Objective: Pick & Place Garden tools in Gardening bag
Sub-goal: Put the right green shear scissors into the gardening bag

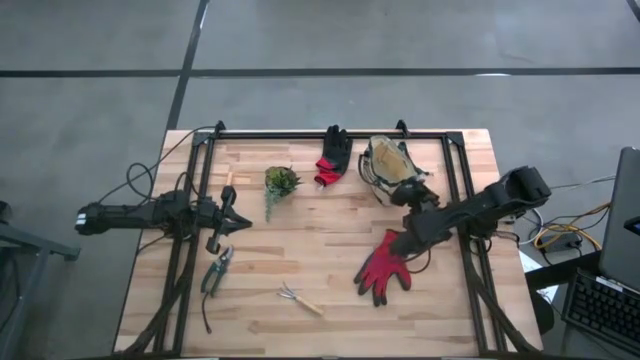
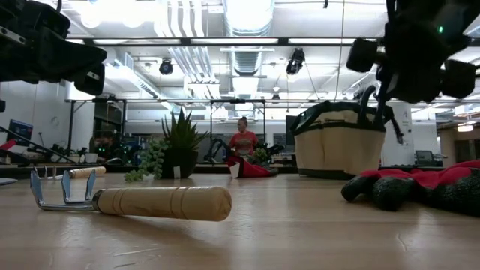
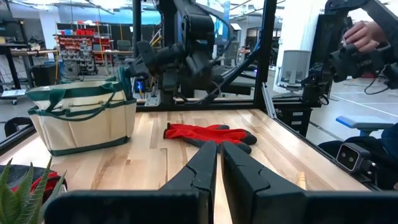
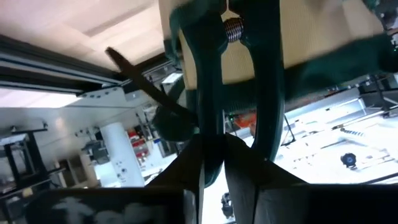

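right end effector clamped on green-handled pruners, raised beside gardening bag for dropping in; left end effector together, parked over bench; red glove awaits

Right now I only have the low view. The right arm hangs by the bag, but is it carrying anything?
Observer: Yes. In its wrist view, the right gripper's fingers are shut on the green-handled pruners.
Operator: Is it over the bag?
Observer: From above, it is at the near edge of the gardening bag.
Operator: And the left arm?
Observer: The left gripper waits shut and empty, with the dark-handled pruners lying on the table near it.
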